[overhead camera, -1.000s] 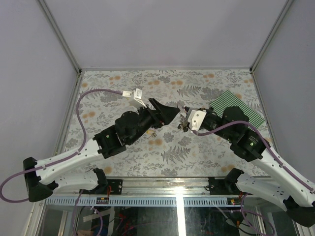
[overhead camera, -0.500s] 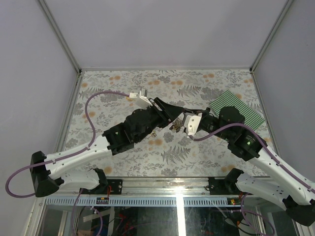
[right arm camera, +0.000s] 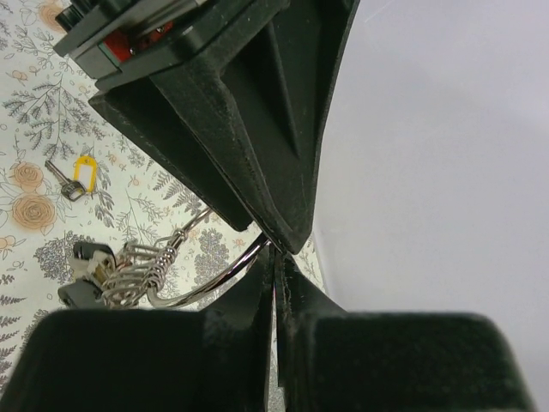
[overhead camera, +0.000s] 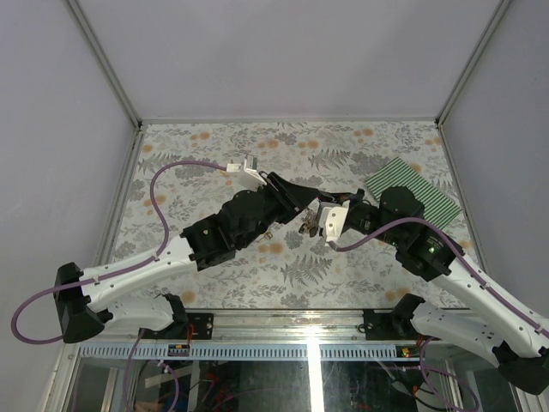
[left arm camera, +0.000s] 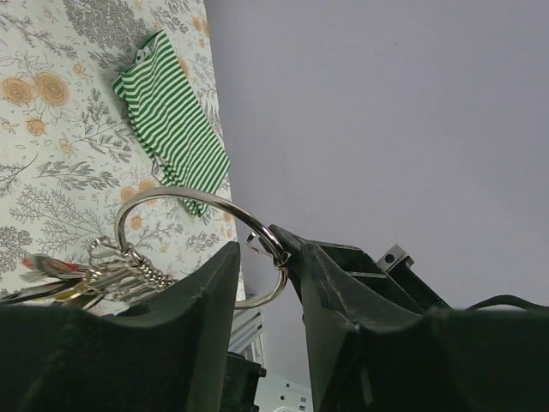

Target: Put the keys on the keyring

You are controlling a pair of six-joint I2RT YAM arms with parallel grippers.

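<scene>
The silver keyring (left arm camera: 171, 196) hangs in the air over the middle of the table, and my right gripper (right arm camera: 274, 266) is shut on its wire. Several keys (right arm camera: 84, 257) with dark heads dangle from it on small rings, seen from above as a bunch (overhead camera: 303, 226). My left gripper (left arm camera: 257, 242) stands around the far side of the ring. Its jaws are apart, and the ring's end touches the right finger (left arm camera: 296, 257). A key with a yellow tag (right arm camera: 81, 172) lies loose on the table. From above the two grippers (overhead camera: 307, 199) (overhead camera: 312, 215) meet tip to tip.
A green striped cloth (overhead camera: 412, 189) lies at the back right of the floral table (overhead camera: 214, 146). The left finger (right arm camera: 249, 129) fills the top of the right wrist view. Grey walls enclose the table on three sides.
My left gripper has moved right onto the ring and its jaws have narrowed around the wire. The right gripper has shifted slightly down, still holding the ring.
</scene>
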